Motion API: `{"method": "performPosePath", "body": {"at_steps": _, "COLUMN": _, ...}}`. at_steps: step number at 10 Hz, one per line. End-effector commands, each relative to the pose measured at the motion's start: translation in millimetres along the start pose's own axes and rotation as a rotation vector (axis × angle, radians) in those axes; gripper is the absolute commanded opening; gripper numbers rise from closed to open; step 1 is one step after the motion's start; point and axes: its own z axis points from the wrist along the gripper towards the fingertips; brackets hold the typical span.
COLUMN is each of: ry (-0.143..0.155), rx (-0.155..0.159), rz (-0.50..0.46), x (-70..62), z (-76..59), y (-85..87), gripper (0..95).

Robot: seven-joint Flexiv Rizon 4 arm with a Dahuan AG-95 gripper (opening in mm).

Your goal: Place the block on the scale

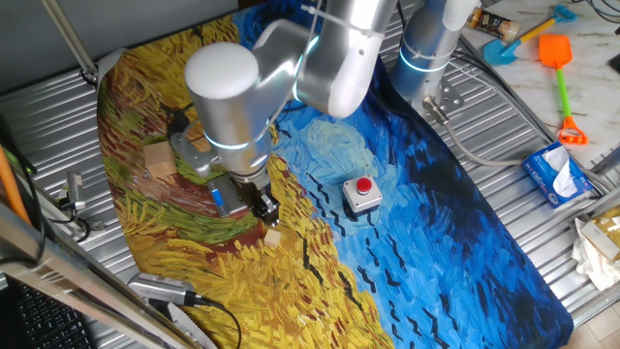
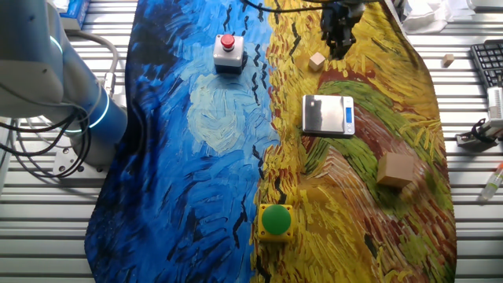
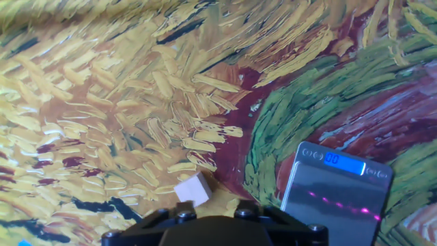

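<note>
Silver-grey rounded arm (image 1: 291, 68), glowing cyan joint rings, black hand (image 1: 263, 206).

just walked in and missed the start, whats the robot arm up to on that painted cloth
The arm's gripper hangs low over the yellow part of the cloth, next to the small wooden block, which lies on the cloth and is not gripped. The pocket scale sits a little way off with nothing on its plate. The fingers are partly open. So the block is not yet picked up, and the move to the scale remains to be done.

Matt pale wooden block (image 3: 192, 190), smooth reflective metal-topped scale (image 3: 334, 198), painted cloth (image 3: 109, 102).
</note>
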Motion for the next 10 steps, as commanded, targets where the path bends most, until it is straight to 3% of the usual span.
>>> {"method": "performPosePath", "body": {"at_steps": 1, "ry": 0.007, "rx": -0.009, "rz": 0.013, "x": -1.0, "z": 6.2, "y": 4.5, "gripper": 57.0}}
{"method": "performPosePath", "body": {"at_steps": 7, "ry": 0.000, "rx": -0.003, "rz": 0.027, "x": 0.9, "z": 24.3, "y": 9.0, "gripper": 57.0}}
{"method": "performPosePath", "body": {"at_steps": 8, "ry": -0.002, "rx": -0.001, "rz": 0.026, "x": 1.6, "z": 28.7, "y": 9.6, "gripper": 38.0}}
{"method": "performPosePath", "body": {"at_steps": 10, "ry": -0.008, "rx": 0.002, "rz": 0.027, "x": 2.7, "z": 34.6, "y": 10.6, "gripper": 38.0}}
